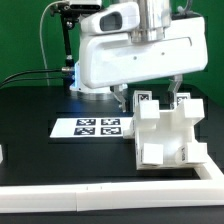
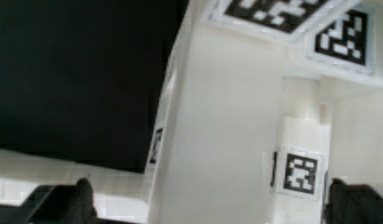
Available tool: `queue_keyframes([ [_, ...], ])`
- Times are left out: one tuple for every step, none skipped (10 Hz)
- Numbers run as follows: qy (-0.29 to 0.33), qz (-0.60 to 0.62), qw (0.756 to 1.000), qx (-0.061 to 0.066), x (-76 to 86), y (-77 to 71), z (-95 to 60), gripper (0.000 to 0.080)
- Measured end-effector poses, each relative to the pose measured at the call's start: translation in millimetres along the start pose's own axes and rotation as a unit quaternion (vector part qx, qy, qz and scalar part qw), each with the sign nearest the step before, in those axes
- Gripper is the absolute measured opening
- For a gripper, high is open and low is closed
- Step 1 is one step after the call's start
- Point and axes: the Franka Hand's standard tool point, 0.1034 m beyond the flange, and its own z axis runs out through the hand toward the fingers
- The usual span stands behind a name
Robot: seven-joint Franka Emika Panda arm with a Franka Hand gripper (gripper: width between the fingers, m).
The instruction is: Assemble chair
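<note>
Jaws spread wide and empty, the gripper (image 1: 150, 97) hovers directly above the chair (image 1: 165, 133); a clean grasp likely requires centring over one upright panel before descending.

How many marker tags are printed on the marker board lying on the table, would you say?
4, in two rows of two along the marker board, around its middle, with the exterior view's left end blank; none look hidden.
</note>
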Motion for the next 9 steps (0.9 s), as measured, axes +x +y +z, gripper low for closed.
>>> queue_keyframes([
  [-0.001,0.012,1.000,0.002,0.4,-1.3,-4.8,0.0648],
  [0.007,0.037,0.999,0.003,5.2,-6.4,-13.5,0.0648],
  [0.011,0.053,0.999,0.003,6.5,-3.8,-15.6,0.0648],
  [0.010,0.079,0.997,0.002,6.8,2.3,-14.5,0.0648],
  [0.011,0.129,0.992,0.003,8.6,-5.9,-14.2,0.0648],
  [0.015,0.133,0.991,0.004,8.3,-14.1,-10.6,0.0648],
  [0.016,0.132,0.991,0.002,7.2,-15.0,-5.6,0.0648],
  [0.014,0.132,0.991,0.002,6.6,-17.8,-1.6,0.0648],
  [0.013,0.132,0.991,0.002,7.4,-21.6,0.0,0.0648],
])
